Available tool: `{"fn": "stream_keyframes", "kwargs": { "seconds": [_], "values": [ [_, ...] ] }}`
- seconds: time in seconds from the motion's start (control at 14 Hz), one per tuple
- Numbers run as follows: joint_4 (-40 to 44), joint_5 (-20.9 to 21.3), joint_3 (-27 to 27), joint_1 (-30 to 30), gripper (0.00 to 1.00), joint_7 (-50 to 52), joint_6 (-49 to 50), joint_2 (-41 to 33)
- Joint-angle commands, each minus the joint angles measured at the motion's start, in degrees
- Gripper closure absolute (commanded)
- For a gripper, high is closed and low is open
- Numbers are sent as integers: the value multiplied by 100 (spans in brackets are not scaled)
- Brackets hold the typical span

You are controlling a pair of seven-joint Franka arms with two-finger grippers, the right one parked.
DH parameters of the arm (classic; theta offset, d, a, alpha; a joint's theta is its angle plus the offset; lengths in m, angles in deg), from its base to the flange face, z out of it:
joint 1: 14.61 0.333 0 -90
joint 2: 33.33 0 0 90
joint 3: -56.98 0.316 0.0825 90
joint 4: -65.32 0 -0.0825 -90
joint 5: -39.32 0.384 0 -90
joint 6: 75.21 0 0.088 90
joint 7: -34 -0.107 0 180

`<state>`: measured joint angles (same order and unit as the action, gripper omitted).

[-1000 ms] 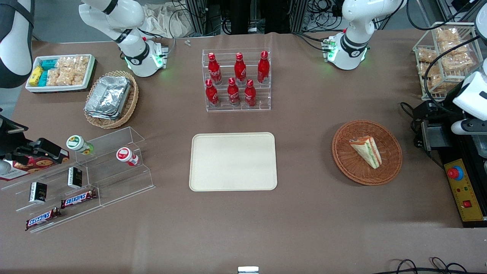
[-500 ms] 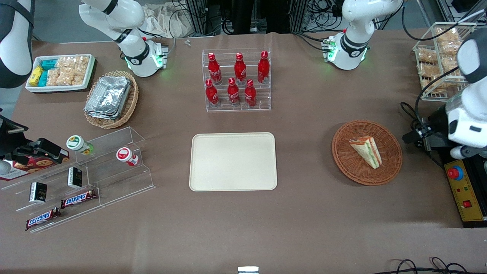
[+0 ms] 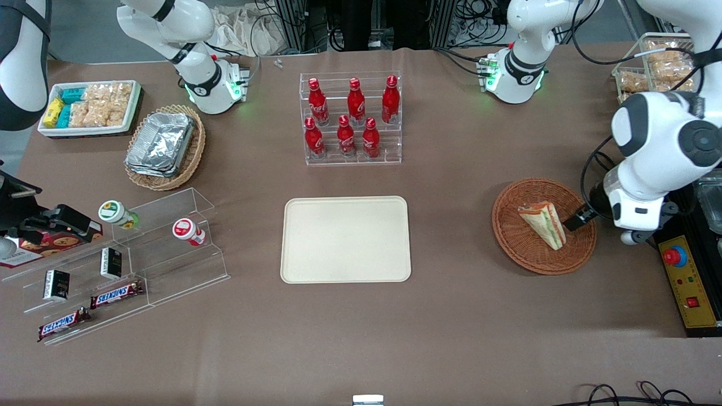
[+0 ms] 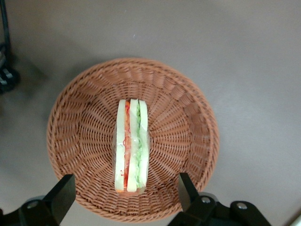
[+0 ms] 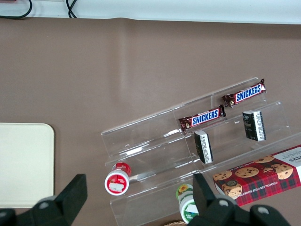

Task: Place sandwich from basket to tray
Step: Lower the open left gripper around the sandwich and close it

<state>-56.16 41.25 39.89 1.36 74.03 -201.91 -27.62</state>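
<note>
- Since the earlier frames the left arm had come almost straight down, lowering the gripper over the basket; a second before, it had been higher up.
- Nothing else on the table had shifted; the sandwich lay just as it had earlier.
- Directly below the gripper, the basket was a round, shallow bowl of reddish-brown woven wicker, its ribs radiating from the centre out to a braided rim.
- In the basket's middle lay the sandwich, a triangular wedge on its side in clear wrap: white bread slices with red, orange and green filling bands along the cut edge.
- The gripper's two dark fingers stood spread wide, holding nothing; from the wrist camera the sandwich's wide end sat between them, with a gap on each side.
- In the front view one dark fingertip showed above the basket, just beside the sandwich; whether it touched the wicker could not be told.
- The arm's white, rounded wrist housing was bent down over the basket's edge, the hand pointing downward.
- Well apart from the gripper, toward the parked arm's end, lay the tray: flat, cream, matte, rectangular, with rounded corners and a low rim.
</note>
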Motion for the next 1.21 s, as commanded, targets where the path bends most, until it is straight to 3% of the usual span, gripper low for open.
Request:
{"fn": "stream_keyframes", "kwargs": {
  "seconds": [0.0,1.14],
  "values": [
    [-481,-34,-5,29,3,338,-460,-88],
    [-921,-34,-23,-41,4,954,-1391,527]
  ]
}}
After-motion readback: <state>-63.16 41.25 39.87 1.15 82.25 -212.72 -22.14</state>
